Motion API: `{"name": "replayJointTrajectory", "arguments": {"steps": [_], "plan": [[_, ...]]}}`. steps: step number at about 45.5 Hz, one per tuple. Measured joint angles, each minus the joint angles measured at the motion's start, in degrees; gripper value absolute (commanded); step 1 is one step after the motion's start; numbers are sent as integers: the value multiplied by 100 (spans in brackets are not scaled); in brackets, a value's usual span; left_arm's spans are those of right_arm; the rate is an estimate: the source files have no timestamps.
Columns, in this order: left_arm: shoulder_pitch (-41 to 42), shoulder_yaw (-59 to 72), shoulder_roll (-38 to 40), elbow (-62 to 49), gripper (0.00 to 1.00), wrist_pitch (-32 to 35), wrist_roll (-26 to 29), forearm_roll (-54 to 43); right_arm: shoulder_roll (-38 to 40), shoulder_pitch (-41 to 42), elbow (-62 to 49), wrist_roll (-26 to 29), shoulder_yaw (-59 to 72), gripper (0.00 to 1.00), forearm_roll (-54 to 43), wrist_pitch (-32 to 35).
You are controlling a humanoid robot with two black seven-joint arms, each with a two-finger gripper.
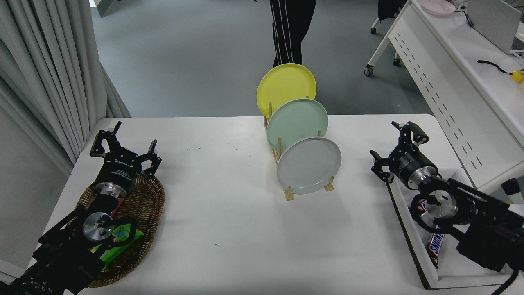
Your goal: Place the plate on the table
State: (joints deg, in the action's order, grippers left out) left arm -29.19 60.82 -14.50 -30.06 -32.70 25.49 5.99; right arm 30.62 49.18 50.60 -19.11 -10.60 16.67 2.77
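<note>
The jaws of the right gripper [396, 150] are seen spread wide apart, with nothing between them; the gripper is held above the table [229, 213] near its right edge, well apart from the plate [309, 165] and pointed roughly toward it. Behind it, the right arm is seen crossing over a white tray [448, 268] in which a chocolate bar [436, 245] lies.

The plate is found standing on edge in the nearest slot of a wooden rack [289, 192] at the middle of the table, tilted back, its face turned toward the camera. It is backed by a green plate [297, 123], and behind that a yellow plate [285, 85] is held in the same rack.

The plate is judged to be stiff and fairly light, with a smooth, probably slippery surface; whether it would chip if dropped cannot be told. A hold is best taken on the raised rim, at the upper right edge, where it is free of the rack's pegs and of the green plate. The rim is thin, so a firm pinch across it would be needed, and the plate could swing or slip once lifted. It would have to be drawn up and clear of the pegs before being laid flat.

The left gripper [123, 150] is parked at the lower left over a wicker basket [153, 205], its jaws also apart. A person's legs [291, 30] are seen beyond the far edge.
</note>
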Motion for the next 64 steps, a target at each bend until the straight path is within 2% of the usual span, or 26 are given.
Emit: {"name": "replayJointTrajectory", "arguments": {"steps": [10,21,26,43,64], "plan": [[0,-1,0,0,100,0,0,-2,579,805,1030,10,1355,100,566,-4],[0,-2,0,0,100,0,0,-1,751,1406,1530,188,2157,100,1138,-51],[0,-2,0,0,100,0,0,-1,657,1655,1628,596,2318,100,1297,-90],[1,0,0,0,100,0,0,-2,67,2032,1445,1391,2213,100,1338,-703],[1,0,0,0,100,0,0,-1,-848,2024,683,2063,1635,100,1276,-1373]]}}
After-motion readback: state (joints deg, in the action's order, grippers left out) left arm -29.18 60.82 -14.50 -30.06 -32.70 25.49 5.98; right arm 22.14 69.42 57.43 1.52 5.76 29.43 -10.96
